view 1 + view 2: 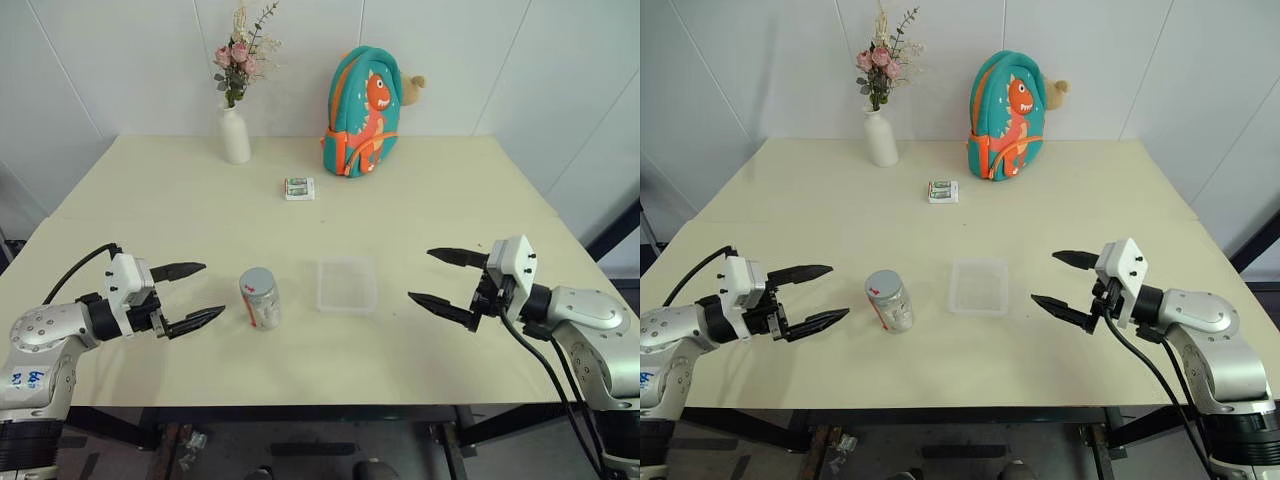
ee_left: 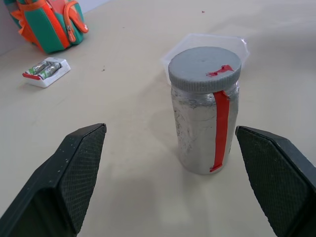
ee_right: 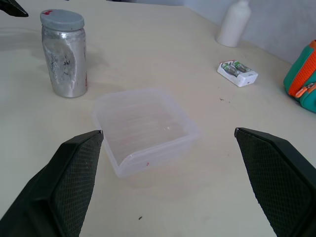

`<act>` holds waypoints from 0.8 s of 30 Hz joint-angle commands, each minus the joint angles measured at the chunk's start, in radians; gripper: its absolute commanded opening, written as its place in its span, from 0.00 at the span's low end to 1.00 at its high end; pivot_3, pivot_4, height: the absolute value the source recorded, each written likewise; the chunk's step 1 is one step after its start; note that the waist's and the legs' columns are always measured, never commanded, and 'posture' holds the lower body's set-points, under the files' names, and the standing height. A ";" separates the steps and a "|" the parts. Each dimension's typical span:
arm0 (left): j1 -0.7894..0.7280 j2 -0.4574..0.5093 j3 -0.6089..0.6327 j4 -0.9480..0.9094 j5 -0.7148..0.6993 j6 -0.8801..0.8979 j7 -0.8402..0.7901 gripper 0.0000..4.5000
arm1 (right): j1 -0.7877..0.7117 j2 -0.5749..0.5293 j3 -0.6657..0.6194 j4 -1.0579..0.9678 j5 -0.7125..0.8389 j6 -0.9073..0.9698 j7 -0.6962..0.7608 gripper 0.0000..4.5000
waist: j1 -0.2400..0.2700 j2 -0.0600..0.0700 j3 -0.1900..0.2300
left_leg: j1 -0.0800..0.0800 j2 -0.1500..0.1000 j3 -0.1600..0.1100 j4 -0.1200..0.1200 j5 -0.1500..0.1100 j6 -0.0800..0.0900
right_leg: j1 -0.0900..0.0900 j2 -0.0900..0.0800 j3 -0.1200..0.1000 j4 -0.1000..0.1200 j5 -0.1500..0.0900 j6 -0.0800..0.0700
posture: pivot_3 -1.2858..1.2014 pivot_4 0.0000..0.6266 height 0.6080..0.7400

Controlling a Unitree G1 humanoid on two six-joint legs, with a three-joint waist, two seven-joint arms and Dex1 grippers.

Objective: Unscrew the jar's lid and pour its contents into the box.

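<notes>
While nothing is gripped yet, both hands poised level over the surface (image 1: pixel 120 190), pointing inward toward the middle; reads as a ready stance before the first reach; task not begun.

Left hand (image 1: pixel 190 295): fingers spread wide, empty; aimed straight at the jar (image 1: pixel 260 298), which stands upright just ahead of the fingertips, apart from them, no contact; in the left wrist view jar (image 2: pixel 205 111) sits between the two finger lines but beyond them, nearer one finger than the other; probably lined up so a short push forward would bracket the body.

Lid (image 2: pixel 204 66) seated on the jar, pale grey, red strip running over its edge and down the side; unscrewing not started. Contents not discernible; jar wall looks silvery and crinkled, nothing dark visible through it.

Right hand (image 1: pixel 438 277): fingers spread wide, empty; pointed at the box (image 1: pixel 347 285), which lies flat ahead of the fingertips, clear of them, nothing visible inside it. Box (image 3: pixel 145 128) between this hand and the jar; jar farther off, beyond the box on the side toward the left hand. Jar and box side by side, near but not touching; sensible layout for a short tip from one into the other.

Well beyond both hands, toward the far edge: white vase (image 1: pixel 235 135) with flowers, dinosaur backpack (image 1: pixel 362 112), small packet (image 1: pixel 299 188); all out of the working lane.

Judgement: likely next need is one hand steadying the jar body, the other taking the lid from above or the side.
</notes>
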 commanded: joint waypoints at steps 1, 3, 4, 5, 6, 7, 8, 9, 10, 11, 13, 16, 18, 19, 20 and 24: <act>0.014 -0.004 0.018 -0.058 -0.018 0.008 0.015 0.99 | -0.023 0.004 0.003 -0.034 0.010 0.001 -0.008 1.00 | 0.000 0.000 0.000 | 0.000 0.000 0.000 0.000 0.000 0.000 | 0.000 0.000 0.000 0.000 0.000 0.000 | 0.52 0.24 1.00; 0.030 -0.007 0.020 -0.078 -0.019 0.011 0.021 0.99 | -0.030 0.009 0.010 -0.027 0.008 -0.004 -0.005 1.00 | 0.000 0.000 0.000 | 0.000 0.000 0.000 0.000 0.000 0.000 | 0.000 0.000 0.000 0.000 0.000 0.000 | 0.52 0.24 1.00; 0.038 -0.010 0.020 -0.087 -0.019 0.012 0.026 0.99 | -0.032 0.009 0.012 -0.022 0.009 -0.006 -0.003 1.00 | 0.000 0.000 0.000 | 0.000 0.000 0.000 0.000 0.000 0.000 | 0.000 0.000 0.000 0.000 0.000 0.000 | 0.52 0.24 1.00; 0.059 -0.025 0.019 -0.109 -0.017 0.016 0.049 0.99 | -0.038 0.015 0.018 -0.013 0.012 -0.012 0.004 1.00 | 0.000 0.000 0.000 | 0.000 0.000 0.001 0.000 0.000 0.000 | 0.000 0.000 0.001 0.000 0.000 0.000 | 0.52 0.24 1.00; 0.074 -0.036 0.020 -0.125 -0.015 0.020 0.065 0.99 | -0.042 0.019 0.023 -0.007 0.014 -0.016 0.008 1.00 | -0.001 0.000 0.000 | 0.000 0.000 0.001 0.000 0.000 0.000 | 0.000 0.000 0.001 0.000 0.000 0.000 | 0.52 0.24 1.00; 0.102 -0.062 0.014 -0.160 -0.013 0.027 0.099 0.99 | -0.054 0.030 0.031 -0.001 0.025 -0.015 0.016 1.00 | -0.001 0.000 0.000 | 0.000 0.000 0.001 0.000 0.000 0.000 | 0.000 0.000 0.001 0.000 0.000 0.000 | 0.52 0.24 1.00; 0.124 -0.092 0.008 -0.193 -0.009 0.040 0.143 0.99 | -0.067 0.042 0.039 0.003 0.035 -0.016 0.027 1.00 | -0.002 0.000 0.000 | 0.000 0.000 0.002 0.000 0.000 0.000 | 0.000 0.000 0.001 -0.001 0.000 0.000 | 0.52 0.24 1.00; 0.139 -0.112 0.005 -0.217 -0.006 0.051 0.172 0.99 | -0.075 0.049 0.042 0.003 0.040 -0.016 0.034 1.00 | -0.002 0.000 0.000 | 0.000 0.000 0.002 0.000 -0.001 0.000 | 0.000 0.000 0.002 -0.001 0.001 0.001 | 0.52 0.24 1.00; 0.157 -0.131 -0.006 -0.245 0.002 0.054 0.192 0.99 | -0.085 0.055 0.048 0.003 0.047 -0.016 0.049 1.00 | 0.000 0.000 0.000 | 0.000 0.000 0.003 0.000 -0.001 0.000 | 0.000 0.000 0.003 -0.001 0.001 0.002 | 0.52 0.24 1.00; 0.169 -0.154 -0.016 -0.265 0.018 0.058 0.225 0.99 | -0.094 0.060 0.056 -0.001 0.055 -0.017 0.068 1.00 | 0.000 0.000 0.000 | 0.000 0.000 0.003 0.000 -0.001 0.000 | 0.000 0.000 0.003 -0.001 0.001 0.002 | 0.52 0.24 1.00; 0.187 -0.202 -0.031 -0.304 0.026 0.079 0.292 0.99 | -0.110 0.066 0.073 -0.015 0.073 -0.015 0.104 1.00 | 0.002 0.000 0.000 | 0.000 0.000 0.003 0.001 -0.001 0.000 | 0.000 0.000 0.003 -0.001 0.001 0.002 | 0.52 0.24 1.00; 0.206 -0.272 -0.076 -0.343 0.048 0.099 0.370 0.99 | -0.132 0.085 0.103 -0.052 0.099 -0.017 0.144 1.00 | 0.002 0.000 0.000 | 0.000 0.000 0.003 0.002 -0.001 0.000 | 0.000 0.000 0.003 -0.002 0.002 0.003 | 0.52 0.24 1.00; 0.207 -0.305 -0.094 -0.339 0.076 0.091 0.411 0.99 | -0.140 0.097 0.117 -0.067 0.100 -0.015 0.145 1.00 | 0.003 0.000 0.000 | 0.000 0.000 0.003 0.003 -0.001 0.000 | 0.000 0.000 0.003 -0.002 0.003 0.003 | 0.52 0.24 1.00; 0.200 -0.324 -0.099 -0.331 0.086 0.086 0.436 0.99 | -0.143 0.104 0.121 -0.069 0.096 -0.016 0.140 1.00 | 0.003 0.000 0.000 | 0.000 0.000 0.003 0.003 -0.001 0.000 | 0.000 0.000 0.003 -0.002 0.003 0.003 | 0.52 0.24 1.00; 0.188 -0.343 -0.116 -0.320 0.101 0.081 0.455 0.99 | -0.146 0.112 0.123 -0.071 0.094 -0.015 0.131 1.00 | 0.004 0.000 0.000 | 0.000 0.000 0.003 0.003 -0.001 0.000 | 0.001 0.000 0.003 -0.002 0.003 0.003 | 0.52 0.24 1.00; 0.159 -0.396 -0.168 -0.289 0.136 0.068 0.486 0.99 | -0.139 0.131 0.124 -0.104 0.105 0.006 0.103 1.00 | 0.005 0.000 0.000 | 0.000 0.000 0.003 0.005 0.000 0.000 | 0.001 0.001 0.003 -0.004 0.004 0.003 | 0.52 0.24 1.00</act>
